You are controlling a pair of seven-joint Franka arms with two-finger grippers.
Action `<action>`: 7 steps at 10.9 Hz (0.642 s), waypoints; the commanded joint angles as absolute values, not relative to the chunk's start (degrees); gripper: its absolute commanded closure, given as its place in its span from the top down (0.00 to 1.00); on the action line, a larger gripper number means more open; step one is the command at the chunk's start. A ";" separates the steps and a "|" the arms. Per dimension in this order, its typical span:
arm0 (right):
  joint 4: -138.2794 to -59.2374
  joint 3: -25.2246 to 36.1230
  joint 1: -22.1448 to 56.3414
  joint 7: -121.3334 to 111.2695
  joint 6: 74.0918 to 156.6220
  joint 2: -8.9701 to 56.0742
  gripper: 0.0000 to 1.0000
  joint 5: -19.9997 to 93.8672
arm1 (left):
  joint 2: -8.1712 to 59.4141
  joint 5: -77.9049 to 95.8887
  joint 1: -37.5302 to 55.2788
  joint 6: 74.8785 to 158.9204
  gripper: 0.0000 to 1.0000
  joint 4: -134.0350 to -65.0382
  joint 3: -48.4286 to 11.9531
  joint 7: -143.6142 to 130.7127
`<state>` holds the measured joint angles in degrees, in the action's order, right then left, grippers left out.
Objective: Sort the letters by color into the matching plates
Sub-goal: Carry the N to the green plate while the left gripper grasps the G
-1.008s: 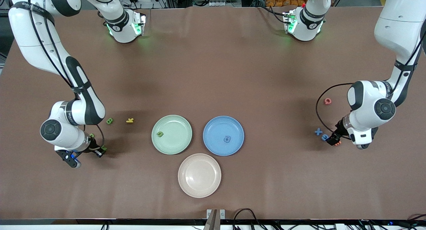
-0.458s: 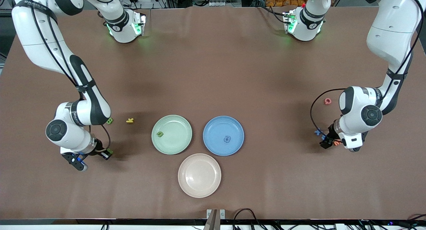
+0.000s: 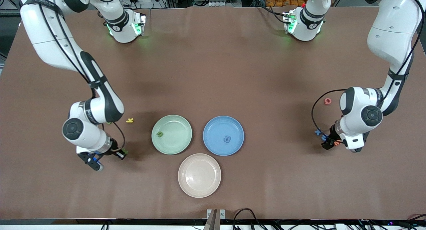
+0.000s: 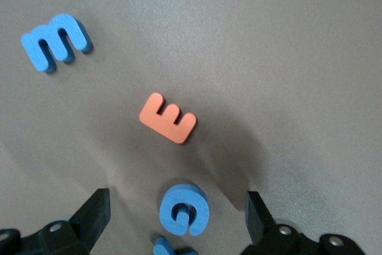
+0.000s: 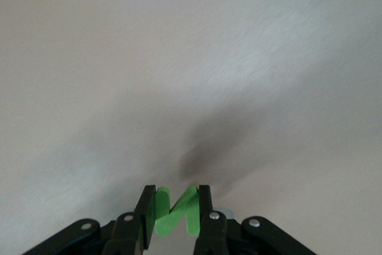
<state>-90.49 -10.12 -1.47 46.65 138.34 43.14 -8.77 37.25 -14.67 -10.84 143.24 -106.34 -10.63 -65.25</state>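
The right end effector [image 5: 173, 210] is clenching a green letter [image 5: 174, 212] above the desk [image 3: 213, 73], toward the right arm's end; it is best released low over the green plate [image 3: 178, 141]. The left end effector [image 4: 176, 222], fingers spread, is straddling a blue letter [image 4: 184, 209], needing a centred descent clear of the orange E [image 4: 168, 117].

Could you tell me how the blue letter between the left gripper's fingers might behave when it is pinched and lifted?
The blue letter looks thick and foam-like, so probably light and slightly squashy. It lies flat, so it is unlikely to roll. The open left gripper straddles its rounded outline, so it might twist when squeezed.
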 commanded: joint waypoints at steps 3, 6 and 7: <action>-85.19 -14.06 2.28 48.87 125.37 40.52 0.00 -9.06 | 39.11 -17.14 -9.32 142.91 1.00 -104.50 -10.20 -68.47; -83.94 -15.73 4.39 48.87 122.43 40.52 0.00 -8.61 | 39.02 -21.69 -9.58 142.91 0.70 -104.76 -10.28 -68.47; -84.02 -15.73 5.44 48.87 122.34 40.60 0.00 -8.61 | 38.94 -22.06 -9.67 142.91 0.37 -105.03 -10.28 -68.47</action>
<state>-84.37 -15.22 3.81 48.04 123.41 40.56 -8.71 38.23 -18.64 -9.77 143.24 -105.53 -10.62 -66.53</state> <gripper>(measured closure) 0.678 0.044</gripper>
